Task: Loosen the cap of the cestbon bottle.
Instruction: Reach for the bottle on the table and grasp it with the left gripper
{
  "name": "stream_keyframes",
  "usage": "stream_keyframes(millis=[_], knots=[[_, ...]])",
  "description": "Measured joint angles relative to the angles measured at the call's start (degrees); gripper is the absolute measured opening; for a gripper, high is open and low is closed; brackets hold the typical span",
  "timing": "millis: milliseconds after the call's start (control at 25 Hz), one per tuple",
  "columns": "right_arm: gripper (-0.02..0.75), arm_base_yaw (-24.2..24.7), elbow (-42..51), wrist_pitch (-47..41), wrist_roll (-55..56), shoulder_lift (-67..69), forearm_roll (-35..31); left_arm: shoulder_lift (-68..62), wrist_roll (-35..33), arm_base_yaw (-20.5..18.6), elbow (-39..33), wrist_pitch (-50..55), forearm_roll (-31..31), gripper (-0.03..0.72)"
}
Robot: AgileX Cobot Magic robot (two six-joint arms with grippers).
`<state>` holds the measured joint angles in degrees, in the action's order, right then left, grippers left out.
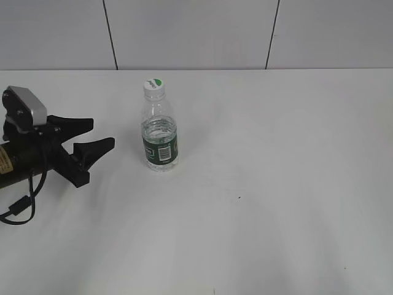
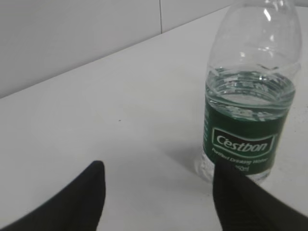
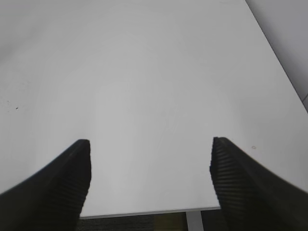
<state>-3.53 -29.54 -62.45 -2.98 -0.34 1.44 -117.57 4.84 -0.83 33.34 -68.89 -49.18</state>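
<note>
1. Bottle [image 1: 159, 134] stands upright on the white table [image 1: 276, 203], left of centre in the exterior view, with the cap [image 1: 154, 87] seated on its neck, white with a green patch on top.
2. Its green label band wraps the lower body; water fills it to about the top of that band.
3. Left gripper [image 1: 98, 137] sits at the left edge of the exterior view, jaws spread wide and holding nothing, tips pointing right toward the bottle and near it but apart.
4. Bare tabletop lies between those tips and the bottle, and a wide bare stretch runs right and toward the bottom of the frame.
5. Behind the bottle the table's far edge meets a panelled wall [image 1: 196, 31] across the upper part of the frame.
6. In the left wrist view the bottle [image 2: 248, 106] fills the right side, its top and cap cut off by the upper edge; one dark fingertip [image 2: 231, 192] overlaps its base in the picture, though I cannot tell if they touch.
7. Right gripper [image 3: 150, 159] appears only in its own wrist view, jaws wide apart and empty over bare table.
8. There the table's edge runs along the bottom and up the right side of the frame, with floor and a leg [image 3: 194, 221] partly seen below.
9. The left arm's body is cut off at the frame's left edge.
</note>
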Motion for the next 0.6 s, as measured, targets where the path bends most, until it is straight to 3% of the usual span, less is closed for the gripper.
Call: stream_keyframes(millis=[200,440,600], knots=[[0.589,0.00,0.00,0.00,0.00,0.00,0.00,0.00,0.00,0.24,0.00,0.00,-1.97,0.437],[0.589,0.00,0.00,0.00,0.00,0.00,0.00,0.00,0.46,0.31,0.00,0.00,-4.22,0.619],[0.589,0.00,0.00,0.00,0.00,0.00,0.00,0.00,0.53,2.70,0.00,0.00,-3.57,0.640]])
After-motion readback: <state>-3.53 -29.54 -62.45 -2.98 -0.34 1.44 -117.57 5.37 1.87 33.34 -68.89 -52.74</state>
